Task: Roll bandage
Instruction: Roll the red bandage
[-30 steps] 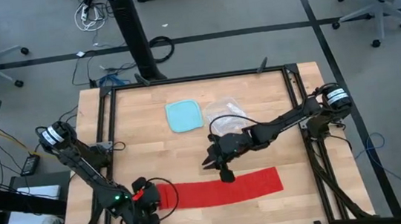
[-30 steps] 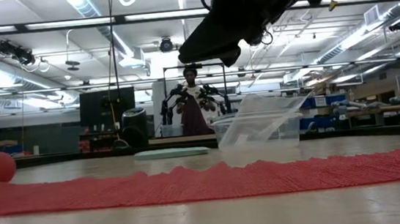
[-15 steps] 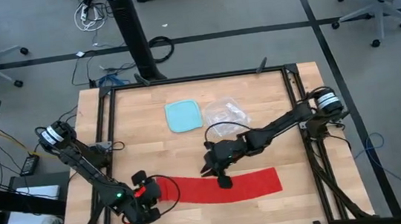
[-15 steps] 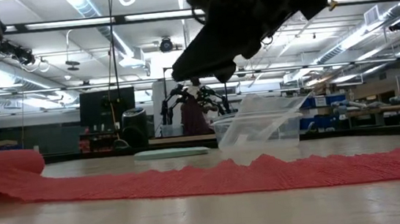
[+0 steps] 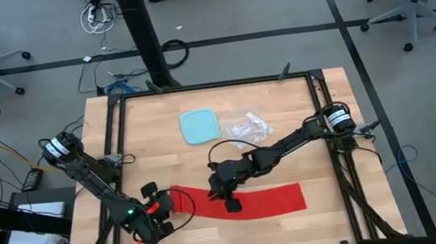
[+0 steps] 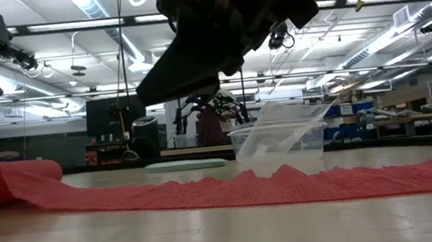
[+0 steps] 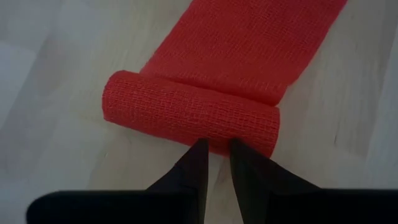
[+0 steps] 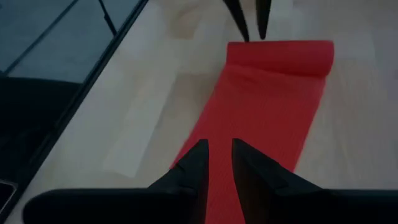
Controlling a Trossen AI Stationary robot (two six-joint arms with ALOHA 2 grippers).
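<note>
Bandage [image 5: 246, 198] flat along near edge of surface [image 5: 282, 125], seen from above, rolled end by left gripper [image 5: 163, 213]; right gripper [image 5: 232, 206] over strip. Low down: roll at far left. Left wrist: fingers nearly together, tips touching roll. Right wrist: fingers nearly together above strip.

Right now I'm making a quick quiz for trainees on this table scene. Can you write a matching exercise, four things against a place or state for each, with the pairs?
Things:
1. bandage
2. light-blue lid
3. left pincer
4. right pincer

Places or states:
A. over the flat middle stretch of the red strip
B. on the table's far side, beside the clear plastic container
C. at the rolled end of the red strip
D. rolled at one end, the rest lying flat on the wooden table

Pairs: 1-D, 2-B, 3-C, 4-A
</note>
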